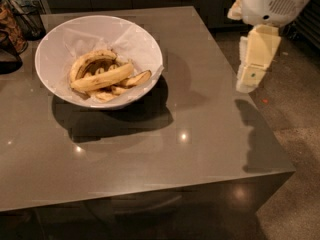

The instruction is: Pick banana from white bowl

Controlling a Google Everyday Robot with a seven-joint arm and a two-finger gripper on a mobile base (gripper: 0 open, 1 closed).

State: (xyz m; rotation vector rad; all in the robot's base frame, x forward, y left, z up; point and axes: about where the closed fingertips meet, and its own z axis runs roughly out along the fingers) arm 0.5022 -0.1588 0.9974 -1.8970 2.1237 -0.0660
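The white bowl [60, 41], lined with crinkled white paper, stands at the back left of the grey table [200, 119]. The banana [102, 77], long, nearly straight and plain yellow, lies across the middle of the bowl. A curved banana with brown streaks [89, 61] arches behind it, and short stubby pieces [136, 79] lie beside and below it. My gripper [248, 81] hangs from the white arm [272, 1] at the upper right, above the table's right edge, well to the right of the bowl and holding nothing.
A dark wire basket [25, 16] and another dark object [7, 59] stand at the table's back left corner, next to the bowl. Speckled floor [300, 134] lies to the right of the table. Dark cabinets run along the back.
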